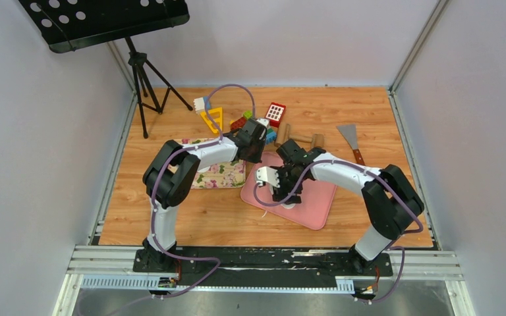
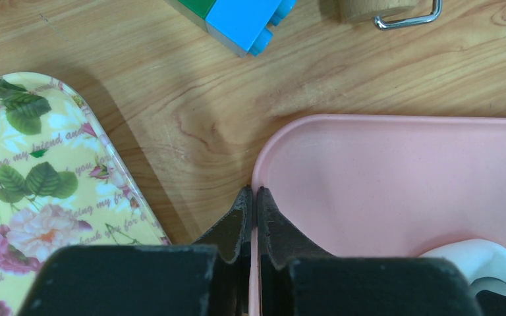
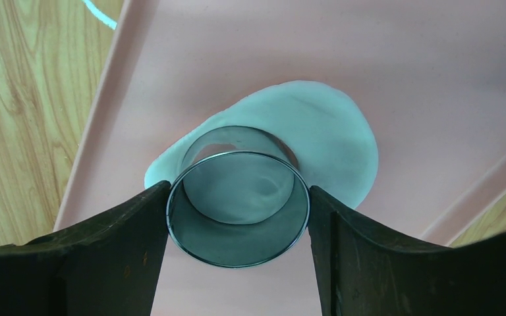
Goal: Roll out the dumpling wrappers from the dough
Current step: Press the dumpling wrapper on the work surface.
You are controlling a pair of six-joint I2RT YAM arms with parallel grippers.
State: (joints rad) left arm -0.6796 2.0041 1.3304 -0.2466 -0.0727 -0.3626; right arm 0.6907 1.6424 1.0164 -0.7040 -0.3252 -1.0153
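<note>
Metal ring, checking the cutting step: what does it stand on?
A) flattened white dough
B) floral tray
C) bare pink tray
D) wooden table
A: the metal ring, gripped in the right gripper jaws, stands on the flattened dough lying in the pink tray.

White dough [image 3: 342,131], silver ring [image 3: 237,243], pink tray [image 3: 435,66], yellow rose-patterned tray [image 2: 33,164], blue brick [image 2: 244,23], wood-grain table [image 2: 191,99]

The left gripper [image 2: 252,197] clamps the pink tray [image 2: 369,120] rim, near the floral tray [image 2: 39,184].
</note>
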